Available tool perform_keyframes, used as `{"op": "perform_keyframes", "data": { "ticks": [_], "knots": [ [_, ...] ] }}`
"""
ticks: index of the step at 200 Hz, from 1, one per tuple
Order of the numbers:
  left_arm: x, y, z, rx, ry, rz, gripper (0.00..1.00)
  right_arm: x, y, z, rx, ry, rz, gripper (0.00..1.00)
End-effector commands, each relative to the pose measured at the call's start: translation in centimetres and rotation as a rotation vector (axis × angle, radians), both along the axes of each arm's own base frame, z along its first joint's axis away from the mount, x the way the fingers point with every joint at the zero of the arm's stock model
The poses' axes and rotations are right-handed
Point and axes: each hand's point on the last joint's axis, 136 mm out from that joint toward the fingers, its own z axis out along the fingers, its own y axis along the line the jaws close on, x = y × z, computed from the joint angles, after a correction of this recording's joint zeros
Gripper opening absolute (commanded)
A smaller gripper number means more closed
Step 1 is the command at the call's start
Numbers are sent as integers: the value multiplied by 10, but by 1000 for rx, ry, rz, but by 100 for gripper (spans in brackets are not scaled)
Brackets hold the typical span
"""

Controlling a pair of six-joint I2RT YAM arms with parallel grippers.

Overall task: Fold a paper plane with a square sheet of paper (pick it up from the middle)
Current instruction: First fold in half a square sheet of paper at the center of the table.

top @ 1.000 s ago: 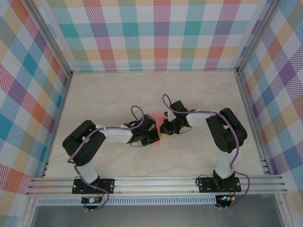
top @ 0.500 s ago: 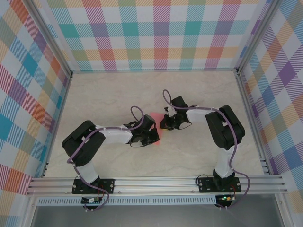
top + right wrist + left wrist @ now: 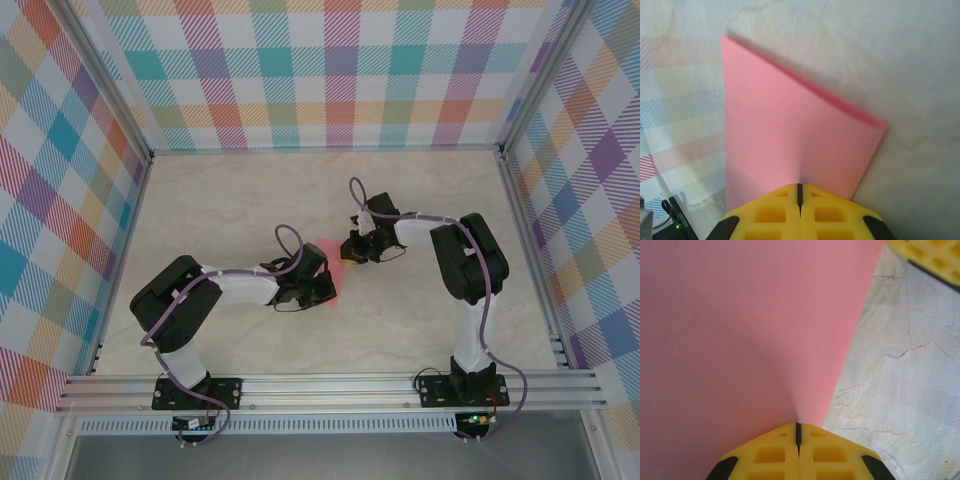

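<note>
1. Pink paper sheet (image 3: 336, 264) is mid-tabletop (image 3: 230, 200), spanning the gap btwn both hands.
2. Right wrist view: far edge casts a shadow, so that side looks raised off the surface, not flat.
3. Prob held down by the left hand while the right slides along it to press the fold. No plane shape yet, early in the job.
4. Left hand (image 3: 798, 432): clenched, tips pressing down on the sheet, no gap.
5. Right hand (image 3: 800, 192): same, but sliding over the top of the paper.
</note>
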Motion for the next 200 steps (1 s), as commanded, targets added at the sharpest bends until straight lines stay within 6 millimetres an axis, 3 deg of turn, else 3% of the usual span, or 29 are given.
{"op": "perform_keyframes", "data": {
  "ticks": [1, 64, 114, 152, 200],
  "knots": [
    [-39, 39, -41, 178, 146, 1, 2, 38, -23, -14, -81, -85, -64, 1],
    [-41, 41, -42, 183, 148, 1, 2, 70, -40, -16, -118, -95, -127, 1],
    [-39, 40, -41, 182, 140, 1, 2, 83, -33, 25, -57, -171, -120, 1],
    [-36, 38, -40, 180, 135, 3, 2, 47, -19, 53, 109, -177, -74, 2],
    [-34, 36, -37, 177, 130, 3, 1, -2, -3, 37, 161, -85, 2, 3]
  ]
}}
